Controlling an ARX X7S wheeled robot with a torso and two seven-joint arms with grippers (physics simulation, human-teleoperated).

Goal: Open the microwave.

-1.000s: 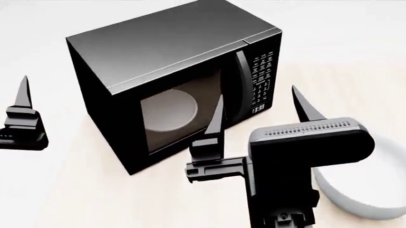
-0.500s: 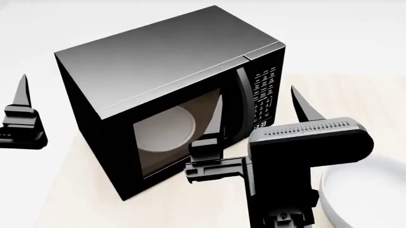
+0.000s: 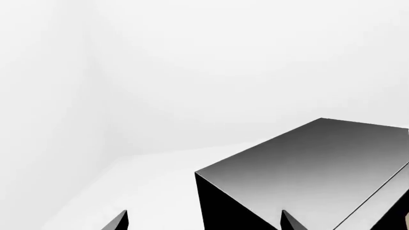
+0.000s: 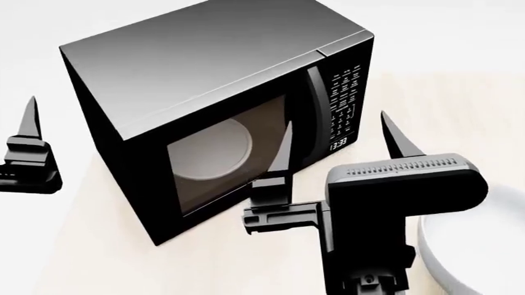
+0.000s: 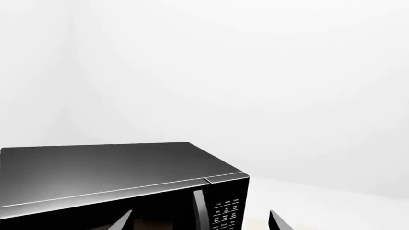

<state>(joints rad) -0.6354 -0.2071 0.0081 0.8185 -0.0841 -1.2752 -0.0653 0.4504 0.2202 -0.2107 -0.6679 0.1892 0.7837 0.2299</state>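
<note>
Microwave (image 4: 221,104): one glossy black box, standing on the pale tabletop (image 4: 98,258), turned so its front faced toward my right side in the head view. Door shut, flush with the body; glass window showed the white round turntable (image 4: 215,150) inside. Vertical door handle (image 4: 316,117) sat between window and keypad (image 4: 345,101); the clock (image 4: 337,144) glowed below the keys.

Right hand (image 4: 336,150): released, its two dark pointed fingers (image 4: 281,153) spread well apart, empty, raised in front of the microwave's door and keypad side. Whether either tip touched the front, I could not tell. In the right wrist view the microwave (image 5: 121,184) lay beyond my fingertips, handle and keypad facing them.

Left hand (image 4: 29,153): off to the microwave's left, apart from it, only one finger plainly visible in the head view. In the left wrist view two tips (image 3: 118,221) stood apart, released, nothing between them, with the microwave's top (image 3: 307,167) beyond.

White bowl (image 4: 463,252): rim only, on the tabletop at my right, partly hidden by my arm.
</note>
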